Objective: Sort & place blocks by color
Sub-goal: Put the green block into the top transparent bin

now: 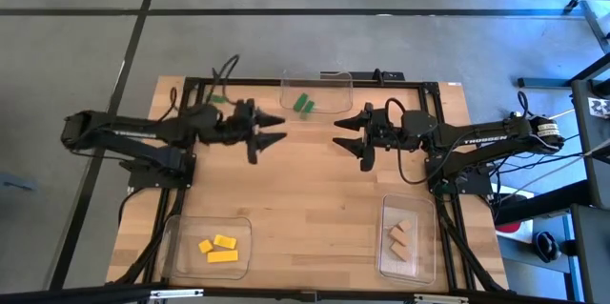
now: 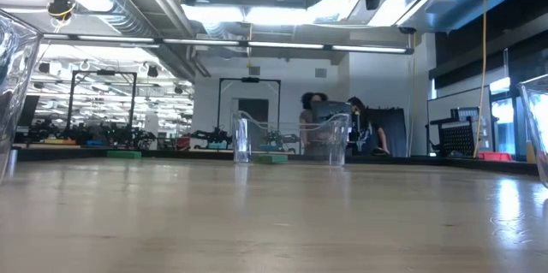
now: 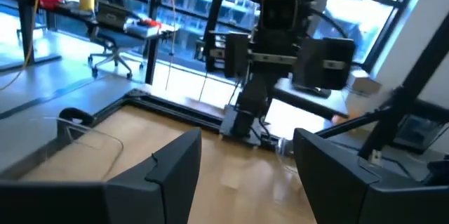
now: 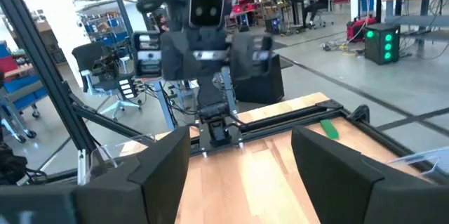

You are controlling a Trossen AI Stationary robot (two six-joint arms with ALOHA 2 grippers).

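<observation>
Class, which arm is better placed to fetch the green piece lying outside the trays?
Left, probably: the green piece lies close behind the left gripper, while the right gripper hovers farther off, past it. Both jaws stand open.

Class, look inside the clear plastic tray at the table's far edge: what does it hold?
The clear plastic tray holds two green blocks side by side. From above nothing covers them, and nothing else shows inside.

Right gripper point(image 4: 240, 155) partly open (empty), facing left arm point(image 4: 203, 48).
</observation>
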